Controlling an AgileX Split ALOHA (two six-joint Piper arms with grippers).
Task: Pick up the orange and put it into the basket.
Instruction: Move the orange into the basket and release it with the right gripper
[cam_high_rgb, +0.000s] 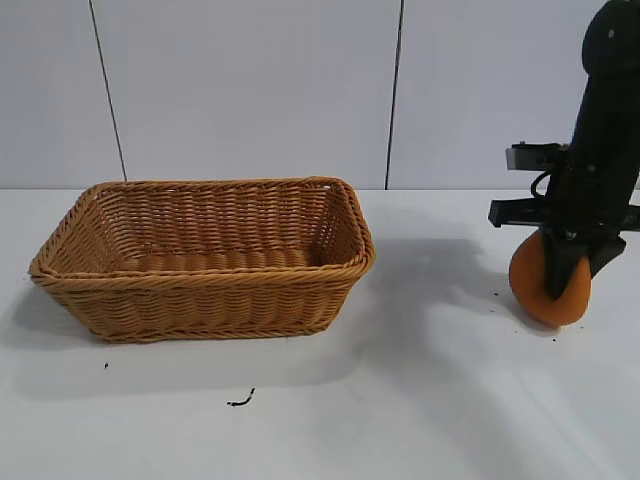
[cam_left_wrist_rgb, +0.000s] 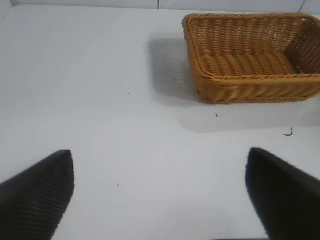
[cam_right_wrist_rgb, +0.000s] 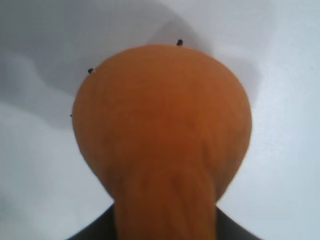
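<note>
Currently, your right gripper (cam_high_rgb: 562, 275) is clamped on the orange (cam_high_rgb: 530, 280), at or barely above the table (cam_high_rgb: 400, 400). The step is transport: raise it, then carry it to the wicker basket (cam_high_rgb: 205, 262), well aside of the claw. Your left gripper (cam_left_wrist_rgb: 160, 192) idles, spread wide and empty.

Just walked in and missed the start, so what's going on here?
The right pincer is shut on the orange at the table's right side, off to the basket's right. Whether the orange is lifted clear of the table is hard to tell. The basket looks empty. The left pincer is open, away from the basket.
</note>
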